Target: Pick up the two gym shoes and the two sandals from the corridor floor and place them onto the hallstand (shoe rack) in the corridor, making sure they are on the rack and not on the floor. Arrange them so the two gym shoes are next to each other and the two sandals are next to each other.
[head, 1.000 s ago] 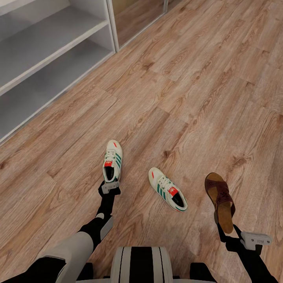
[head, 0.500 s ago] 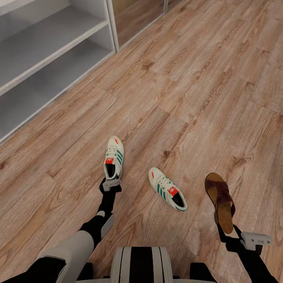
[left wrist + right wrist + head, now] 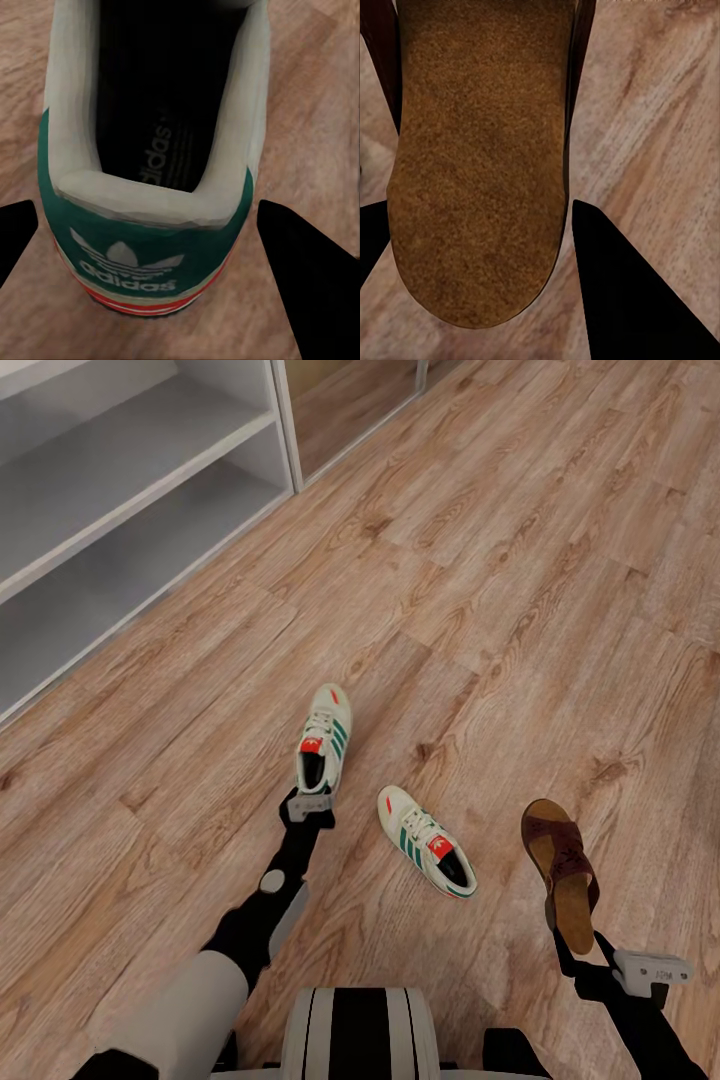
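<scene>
A cream gym shoe (image 3: pixel 322 745) with green stripes is gripped at its heel by my left gripper (image 3: pixel 312 796), toe pointing away from me. In the left wrist view its green heel (image 3: pixel 146 247) sits between my two black fingers (image 3: pixel 307 277). The other gym shoe (image 3: pixel 428 841) lies on the corridor floor (image 3: pixel 500 560) just to the right. Further right, my right gripper (image 3: pixel 577 942) is shut on the heel end of a maroon sandal (image 3: pixel 562 865); its tan footbed (image 3: pixel 480 150) lies between that gripper's fingers. The pale-grey hallstand (image 3: pixel 120 460) stands at the far left with open shelves.
A framed reflective panel (image 3: pixel 350 400) rises right of the hallstand's end post. My own base (image 3: pixel 360 1030) shows at the near edge between both arms. Wood planks stretch away ahead and to the right.
My left arm has swung right and forward, carrying the gym shoe with it toward the middle. The other gym shoe, the sandal and my right arm have stayed put.
</scene>
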